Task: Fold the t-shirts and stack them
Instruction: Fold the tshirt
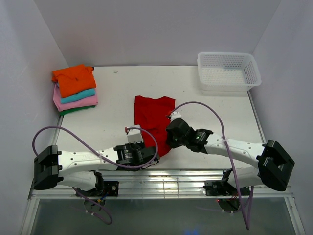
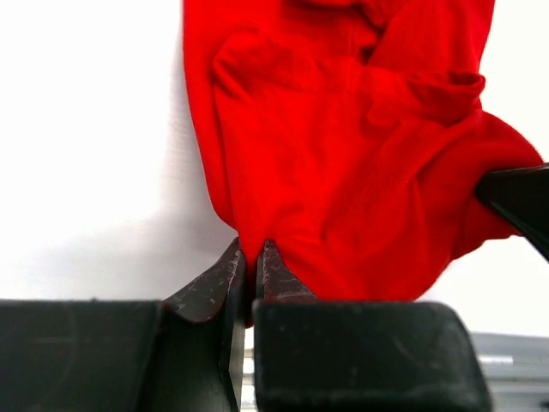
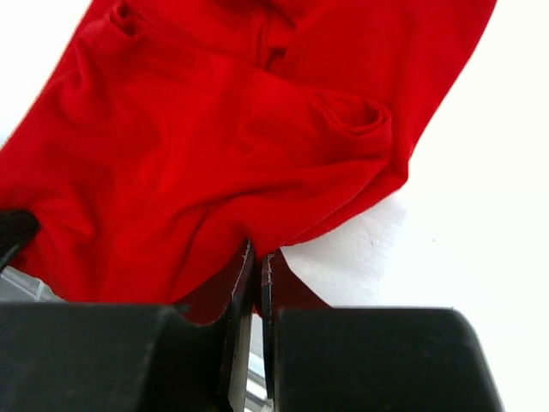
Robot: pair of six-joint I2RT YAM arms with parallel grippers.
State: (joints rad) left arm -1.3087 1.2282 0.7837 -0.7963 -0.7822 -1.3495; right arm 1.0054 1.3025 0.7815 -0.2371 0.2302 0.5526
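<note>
Scene: a white desk point(image 1: 117, 93) seen from above, with white walls on three sides and two robot arms reaching in from its near edge.
Red t-shirt: the red t-shirt point(image 1: 152, 116) lies at the middle of the desk. Its far part lies fairly flat, and its near end is held up off the desk, spread in creases between the two arms.
Left hand: the left hand point(image 2: 251, 262) has its fingers pressed together on the near left edge of the red cloth, with a thin fold pinched between them.
Right hand: the right hand point(image 3: 256, 262) has its fingers almost touching, clamped on the near right edge of the same shirt. Red cloth shows in the narrow slit.
Spacing: both hands sit near each other at the shirt's near end.
Stack: folded t-shirts are piled at the far left corner, well apart from the red one. The orange t-shirt point(image 1: 73, 78) is on top, then the teal t-shirt point(image 1: 80, 95), the pink t-shirt point(image 1: 80, 103), and the dark green t-shirt point(image 1: 73, 110) at the bottom.
Basket: a white mesh basket point(image 1: 228, 81) stands at the far right corner of the desk.
</note>
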